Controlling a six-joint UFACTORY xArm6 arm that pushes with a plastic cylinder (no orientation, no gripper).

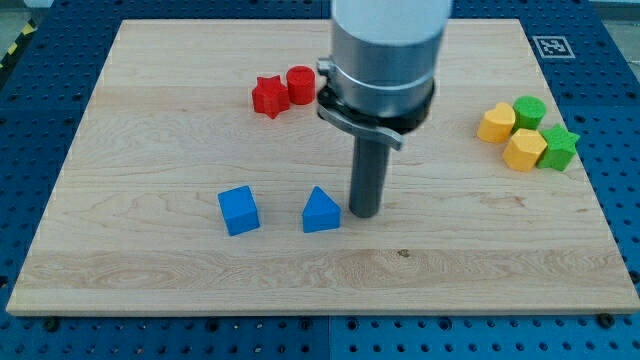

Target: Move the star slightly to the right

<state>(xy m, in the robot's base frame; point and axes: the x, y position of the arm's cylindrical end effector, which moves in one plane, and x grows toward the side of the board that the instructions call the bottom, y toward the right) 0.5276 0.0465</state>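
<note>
My tip [364, 213] rests on the wooden board [150, 270] — no pincer, a bare rod. The red star [268, 96] lies well up-left of it, touching the red cylinder [300, 84].

surface: light wooden board [150, 270] | base: blue perforated table [620, 150] | marker: black-white tag [552, 46], board's top-right corner | light: even

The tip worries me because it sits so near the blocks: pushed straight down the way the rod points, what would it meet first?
My tip would meet only the wooden board. The blue triangular block lies just to the view's left.
</note>
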